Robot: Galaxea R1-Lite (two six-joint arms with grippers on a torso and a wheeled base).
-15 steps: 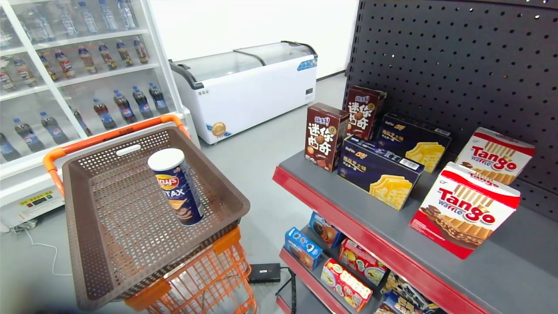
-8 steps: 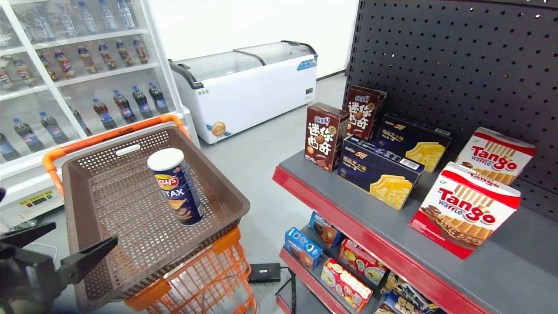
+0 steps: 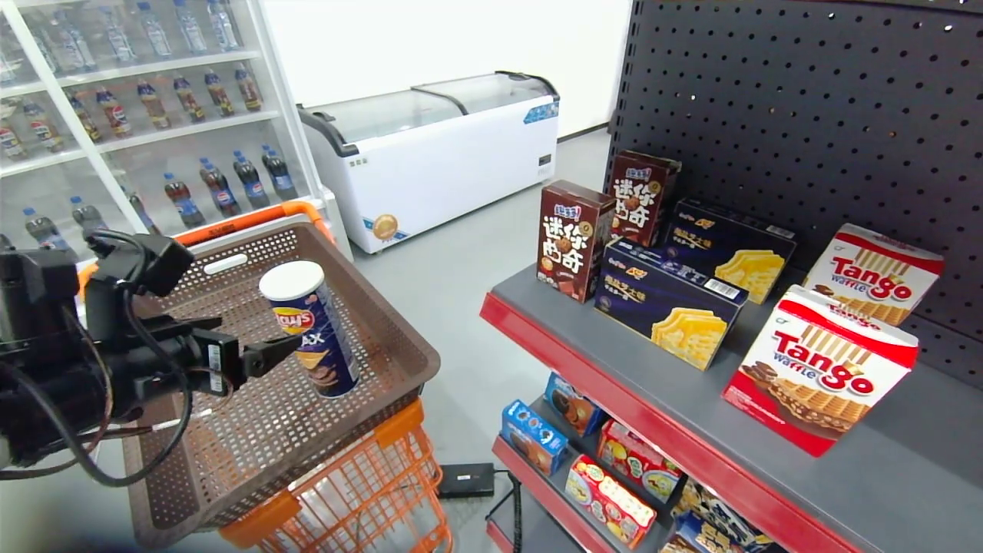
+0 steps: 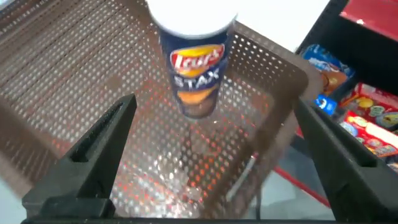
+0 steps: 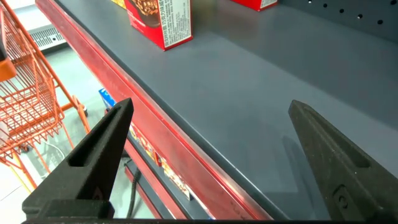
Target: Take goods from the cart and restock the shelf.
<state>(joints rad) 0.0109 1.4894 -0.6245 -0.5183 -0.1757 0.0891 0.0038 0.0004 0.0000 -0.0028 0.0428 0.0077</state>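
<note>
A dark blue chips can (image 3: pixel 311 330) with a white lid stands upright in the brown perforated basket (image 3: pixel 384 322) on top of the orange cart (image 3: pixel 361 491). My left gripper (image 3: pixel 269 347) hovers over the basket just left of the can, open, its fingers pointing at the can's lower half. In the left wrist view the can (image 4: pixel 196 62) stands ahead of the open left gripper (image 4: pixel 211 106), past its two fingertips, with the basket (image 4: pixel 273 62) below. My right gripper (image 5: pixel 211 107) hangs open and empty above the grey shelf top (image 5: pixel 249 74).
On the shelf (image 3: pixel 614 346) stand brown boxes (image 3: pixel 572 238), dark blue boxes (image 3: pixel 668 303) and red-and-white wafer boxes (image 3: pixel 822 369); its near right part is bare. Snack packs (image 3: pixel 607 499) fill the lower shelf. A chest freezer (image 3: pixel 438 153) and a drinks fridge (image 3: pixel 138 115) stand behind.
My left arm has come in from the lower left edge and moved right over the basket, bringing its open gripper next to the can. The can has stayed put.
</note>
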